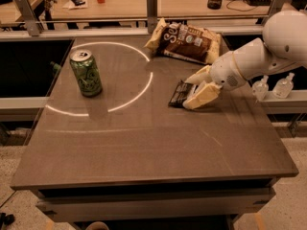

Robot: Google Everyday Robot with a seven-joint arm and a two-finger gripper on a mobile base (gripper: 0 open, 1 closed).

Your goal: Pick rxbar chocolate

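The rxbar chocolate (178, 94), a small flat dark bar with white text, lies on the grey table (144, 143) right of centre. My gripper (188, 93) reaches in from the right on a white arm. Its two tan fingers (204, 96) are closed, one on the far side and one on the near side of the bar's right end. The bar rests on the table, its right end hidden by the fingers.
A crinkled brown-and-yellow snack bag (187, 42) lies at the table's back, just behind the gripper. A green can (86, 73) stands upright at the left, inside a white circle marked on the table. Two small clear bottles (273, 86) stand beyond the right edge.
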